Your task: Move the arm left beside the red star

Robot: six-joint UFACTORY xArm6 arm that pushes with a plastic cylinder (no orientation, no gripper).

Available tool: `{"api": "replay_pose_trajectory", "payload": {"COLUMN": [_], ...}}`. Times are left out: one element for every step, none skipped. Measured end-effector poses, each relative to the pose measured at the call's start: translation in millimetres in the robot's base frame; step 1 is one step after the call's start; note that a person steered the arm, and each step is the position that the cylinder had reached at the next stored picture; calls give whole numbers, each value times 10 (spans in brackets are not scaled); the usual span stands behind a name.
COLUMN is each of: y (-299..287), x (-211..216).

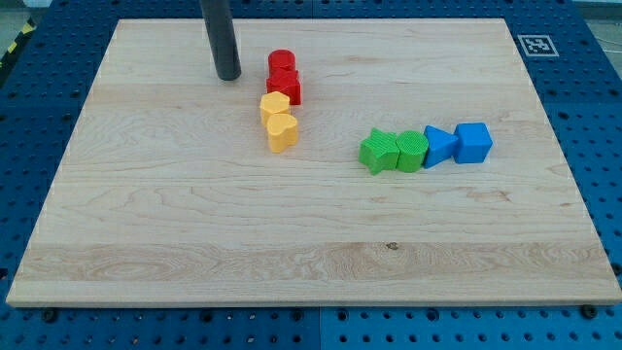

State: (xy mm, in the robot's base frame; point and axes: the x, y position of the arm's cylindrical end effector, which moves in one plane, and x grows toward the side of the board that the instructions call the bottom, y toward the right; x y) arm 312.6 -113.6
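The red star (285, 86) lies near the view's top, just left of centre, touching a red cylinder (281, 61) above it. My tip (228, 76) rests on the board to the left of these two red blocks, a short gap away and not touching them. Below the red star sit a yellow hexagon-like block (274, 104) and a yellow heart-like block (282, 131), stacked in a column.
A row of blocks lies right of centre: a green star (377, 151), a green rounded block (411, 151), a blue triangle (439, 145) and a blue cube (473, 142). The wooden board (194, 233) sits on a blue perforated table.
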Motion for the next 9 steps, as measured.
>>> {"api": "replay_pose_trajectory", "payload": {"y": [3, 11, 127, 180, 188, 245, 264, 269, 271], "x": [0, 0, 25, 41, 143, 206, 206, 206, 206]}}
